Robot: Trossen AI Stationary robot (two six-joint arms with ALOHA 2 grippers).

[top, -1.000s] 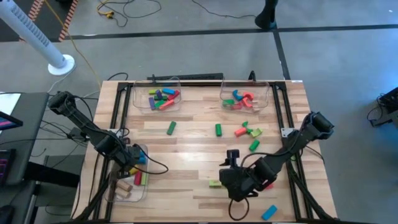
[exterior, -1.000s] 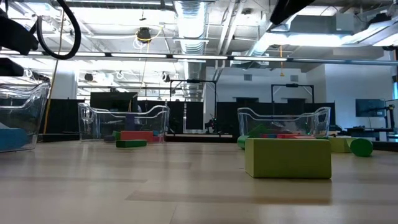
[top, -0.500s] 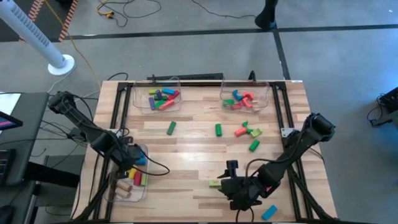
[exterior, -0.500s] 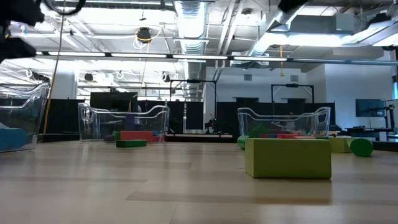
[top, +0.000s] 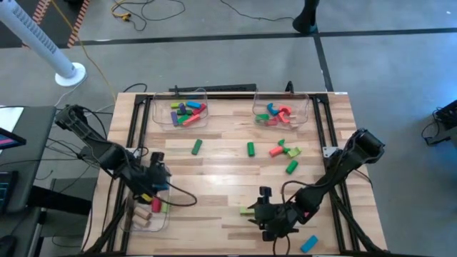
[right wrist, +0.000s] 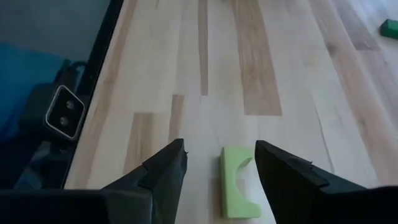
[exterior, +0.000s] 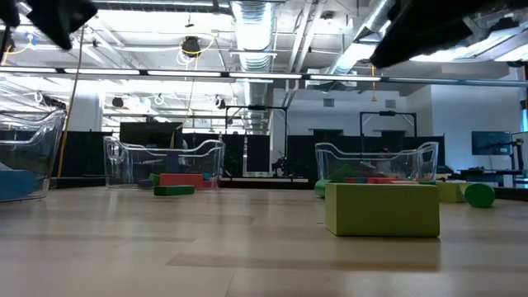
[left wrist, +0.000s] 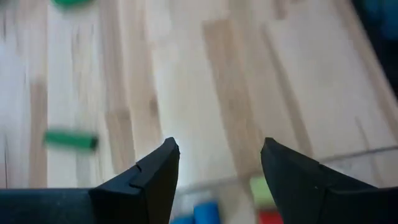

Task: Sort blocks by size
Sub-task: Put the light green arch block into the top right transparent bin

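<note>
Right wrist view has the right gripper (right wrist: 217,163) spread apart and empty, with a lime-green arch block (right wrist: 239,181) lying flat on the table (right wrist: 267,74) right between its fingers, not pinched. Over on the other side, the left gripper (left wrist: 217,163) hangs with jaws parted too, holding nothing, just past a clear bin (top: 158,216) with a few blocks (top: 148,205) in it.

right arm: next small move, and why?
Probably lower the right gripper straight onto the lime arch block and close. Its fingers are open with the block lying between them on the table, not yet gripped. The left gripper is rising open away from the left bin.
</note>
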